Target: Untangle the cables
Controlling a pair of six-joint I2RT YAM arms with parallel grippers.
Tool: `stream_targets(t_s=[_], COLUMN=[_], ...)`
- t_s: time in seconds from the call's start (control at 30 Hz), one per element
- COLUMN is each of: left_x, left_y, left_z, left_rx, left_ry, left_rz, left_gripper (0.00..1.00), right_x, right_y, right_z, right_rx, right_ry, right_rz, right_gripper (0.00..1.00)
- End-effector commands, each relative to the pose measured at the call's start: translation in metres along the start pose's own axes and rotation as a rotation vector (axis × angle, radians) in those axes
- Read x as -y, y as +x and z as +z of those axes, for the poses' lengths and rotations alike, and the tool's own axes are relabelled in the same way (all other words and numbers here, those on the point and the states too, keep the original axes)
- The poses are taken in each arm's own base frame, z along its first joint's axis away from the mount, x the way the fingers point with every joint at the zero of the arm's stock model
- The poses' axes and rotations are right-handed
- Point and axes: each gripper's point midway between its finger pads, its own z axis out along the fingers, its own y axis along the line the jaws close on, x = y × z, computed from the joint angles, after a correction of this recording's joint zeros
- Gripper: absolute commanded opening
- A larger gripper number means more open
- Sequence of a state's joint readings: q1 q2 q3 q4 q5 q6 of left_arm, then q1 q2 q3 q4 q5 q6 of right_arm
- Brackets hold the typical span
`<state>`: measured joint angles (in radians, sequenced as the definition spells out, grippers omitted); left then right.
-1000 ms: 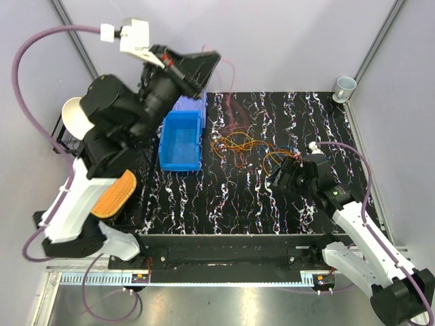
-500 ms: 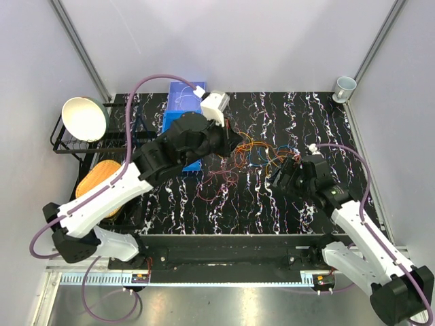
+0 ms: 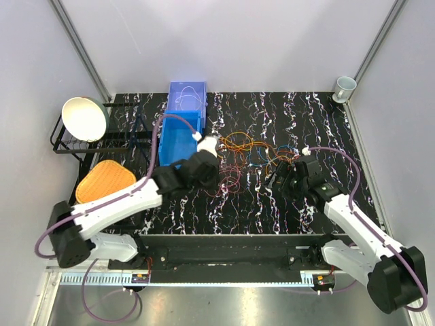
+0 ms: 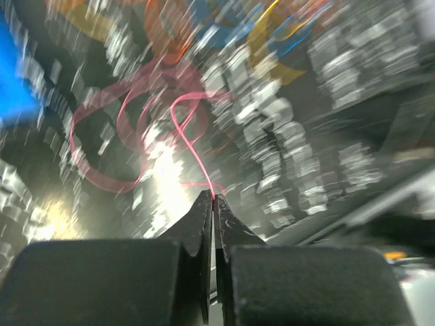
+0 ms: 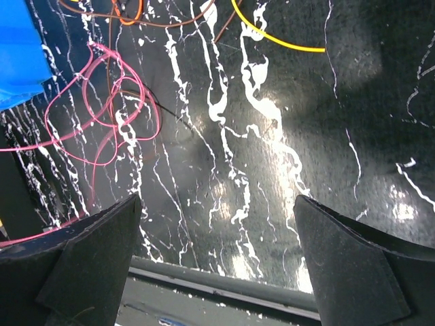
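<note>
Jaws of the left gripper are pressed shut, apparently on a pink cable; the right gripper is spread wide, pink loops seen ahead-left

Our right gripper open above the table

We see its two dark fingers standing wide apart, with nothing between them. Ahead of the finger on the left, the pink cable lies in loose loops on the black marbled top. Further ahead are the orange and brown cables, a yellow cable and, far to the left, a blue bin.
</note>
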<state>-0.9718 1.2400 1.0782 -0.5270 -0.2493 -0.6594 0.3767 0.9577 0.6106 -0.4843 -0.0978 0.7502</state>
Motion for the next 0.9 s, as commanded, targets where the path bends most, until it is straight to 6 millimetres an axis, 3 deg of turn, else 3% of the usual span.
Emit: stream_targets(t_s=[0.0,0.1,0.27,0.4,0.5,0.53,0.67,0.77,0.87], left_x=[-0.041,-0.057,-0.060,-0.073,-0.081,-0.080,-0.054,-0.041,-0.042], left_y=[0.020,0.021,0.017,0.007,-0.003,-0.006,-0.029,-0.043,-0.044], left_z=[0.025,0.039,0.061,0.081,0.087,0.086,0.071,0.061,0.069], left_rx=[-0.001,0.006,-0.012,-0.025,-0.050,-0.047,-0.022,0.008,-0.011], left_ry=[-0.207,-0.297,-0.354,-0.414,-0.436,-0.440,-0.349,-0.311,-0.322], left_rz=[-0.011,0.011,0.033,0.010,-0.010,0.000,0.050,0.086,0.145], left_gripper=[0.00,0.03,0.04,0.07,0.30,0.48,0.78,0.88,0.90], right_x=[-0.005,-0.004,0.000,0.003,0.007,0.008,0.010,0.008,0.004], right_y=[-0.003,-0.001,0.000,0.000,-0.001,-0.001,-0.003,-0.004,-0.009], right_z=[0.012,0.018,0.026,0.029,0.032,0.033,0.039,0.045,0.049], right_rx=[0.000,-0.012,-0.016,-0.018,-0.016,-0.013,-0.018,-0.029,-0.035], right_ry=[-0.024,-0.020,-0.005,0.008,0.027,0.030,0.049,0.053,0.050], right_rz=[0.010,0.008,0.003,-0.005,-0.015,-0.017,-0.032,-0.045,-0.054], right_gripper=[1.00,1.00,1.00,1.00,1.00,1.00,1.00,1.00,1.00])
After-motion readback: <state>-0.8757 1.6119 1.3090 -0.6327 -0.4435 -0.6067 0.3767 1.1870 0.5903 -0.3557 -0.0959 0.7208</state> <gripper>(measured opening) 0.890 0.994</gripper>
